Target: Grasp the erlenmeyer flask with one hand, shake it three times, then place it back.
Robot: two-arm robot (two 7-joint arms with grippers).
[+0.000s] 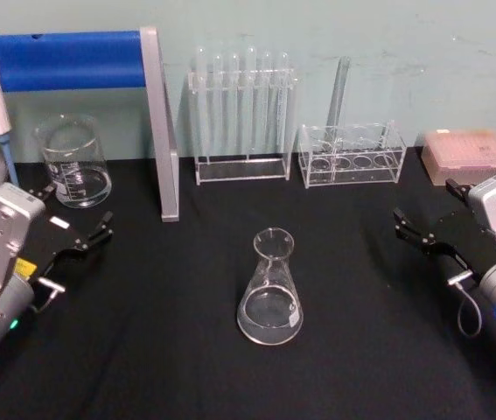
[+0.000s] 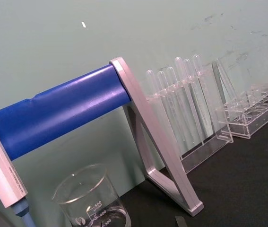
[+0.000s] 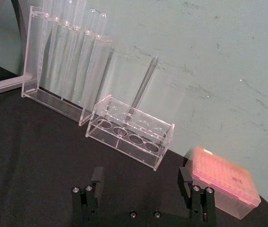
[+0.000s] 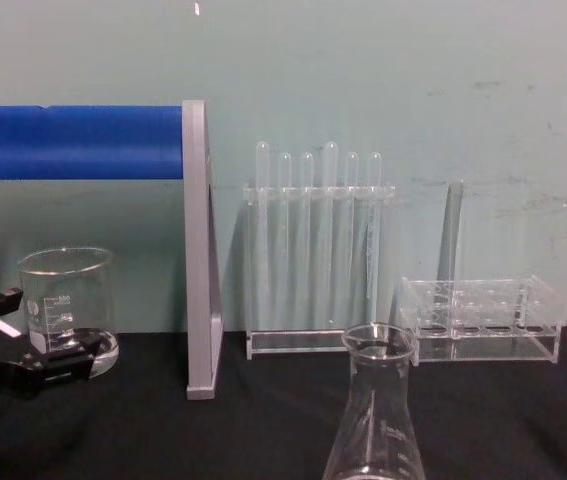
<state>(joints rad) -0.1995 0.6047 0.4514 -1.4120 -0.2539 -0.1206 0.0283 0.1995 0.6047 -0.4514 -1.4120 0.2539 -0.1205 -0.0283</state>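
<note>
Clear erlenmeyer flask (image 1: 270,293), black tablecloth (image 1: 143,350)

Erlenmeyer flask (image 1: 270,293): clear glass cone, narrow neck, flared rim, standing upright on its wide base at the middle of the black table (image 1: 160,359). I see my left gripper (image 1: 77,214) and right gripper (image 1: 424,208), both black with fingers parted, well apart from it on either side.

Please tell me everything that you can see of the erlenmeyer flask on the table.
The erlenmeyer flask is clear glass and holds some clear liquid: wide round base, sloping conical walls, narrow neck, flared rim, faint white markings on the side. It stands upright near the middle of the black table cover. Only the cover touches it; the left gripper and the right gripper sit well apart on either side, jaws open.
</note>
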